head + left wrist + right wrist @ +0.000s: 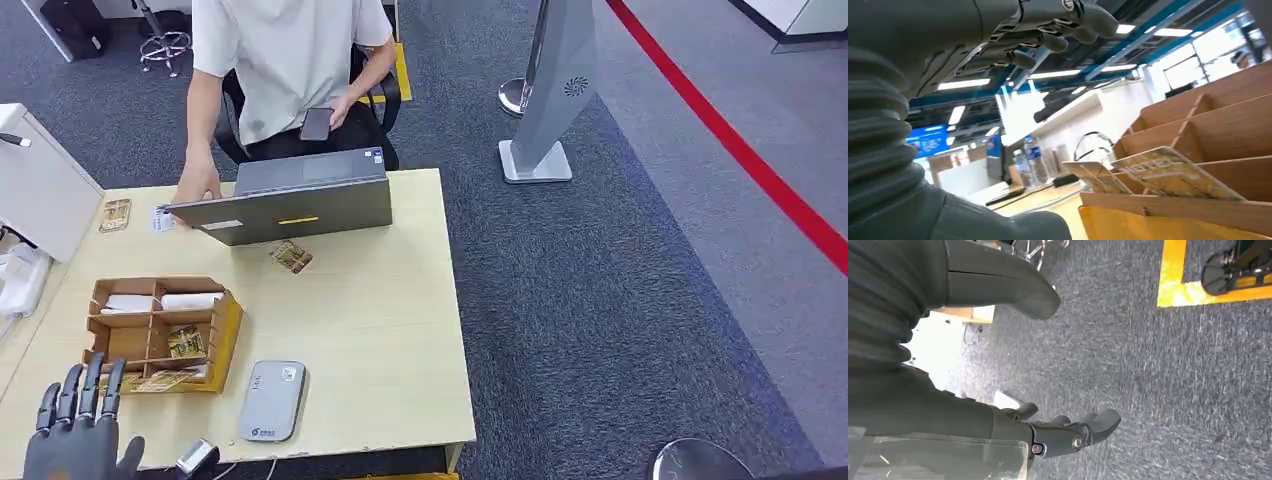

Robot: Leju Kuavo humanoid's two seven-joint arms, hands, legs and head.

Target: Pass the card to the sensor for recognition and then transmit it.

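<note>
A wooden card organiser point(160, 333) stands on the light table's left part. Patterned cards point(186, 342) lie in its compartments, and one card point(165, 379) leans in its front slot. In the left wrist view the same front cards point(1168, 172) rest on the organiser's edge point(1198, 210). A grey card sensor point(272, 400) lies flat near the table's front edge, right of the organiser. My left hand point(80, 425) is raised at the front left corner, fingers spread, holding nothing. My right hand point(1068, 432) hangs over the grey carpet with its fingers apart and nothing in it.
A person sits behind the table, one hand by a grey laptop point(290, 205), the other holding a phone point(317, 123). Loose cards lie to the laptop's left and in front of it point(291, 257). A white cabinet point(35, 185) stands left. A grey stand point(545, 100) is on the carpet.
</note>
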